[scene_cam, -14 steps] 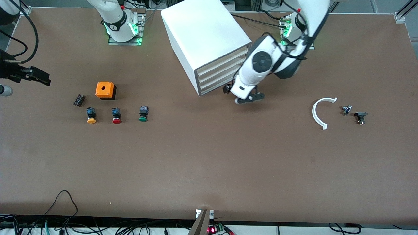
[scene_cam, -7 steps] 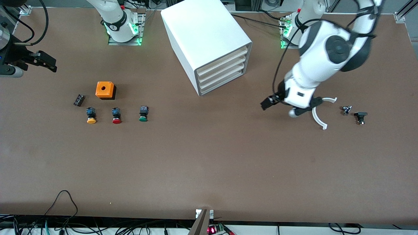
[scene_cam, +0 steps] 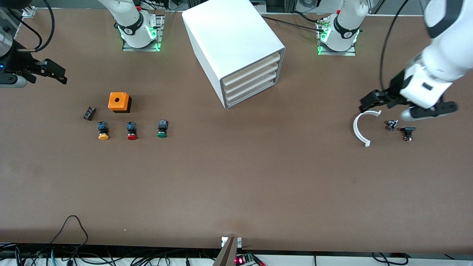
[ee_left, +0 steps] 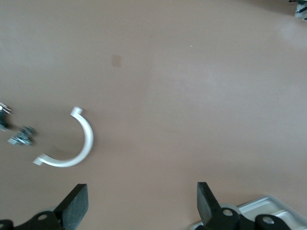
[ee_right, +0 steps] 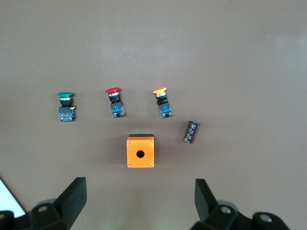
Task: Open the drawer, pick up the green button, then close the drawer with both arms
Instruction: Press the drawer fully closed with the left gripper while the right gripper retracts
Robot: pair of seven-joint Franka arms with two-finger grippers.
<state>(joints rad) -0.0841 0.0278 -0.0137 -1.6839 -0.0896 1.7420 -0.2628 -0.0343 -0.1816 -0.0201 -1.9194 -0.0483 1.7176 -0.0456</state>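
Note:
The white cabinet (scene_cam: 229, 37) stands at the table's middle, far from the front camera, with all its drawers shut. The drawer (scene_cam: 251, 87) sits flush below the upper fronts. The green button (scene_cam: 162, 129) lies on the table beside the red (scene_cam: 131, 131) and yellow (scene_cam: 103, 131) ones. It also shows in the right wrist view (ee_right: 65, 106). My left gripper (scene_cam: 406, 110) hangs open and empty over the left arm's end of the table, as its wrist view shows (ee_left: 143, 203). My right gripper (scene_cam: 29, 72) is open and empty over the right arm's end (ee_right: 141, 201).
An orange box (scene_cam: 119, 102) with a round hole and a small black cylinder (scene_cam: 89, 113) lie by the buttons. A white curved clip (scene_cam: 360, 129) and two small dark parts (scene_cam: 401, 129) lie below the left gripper.
The left arm swung away from the cabinet's drawer fronts toward its own end of the table, over the white clip. The right gripper shifted slightly toward the right arm's base.

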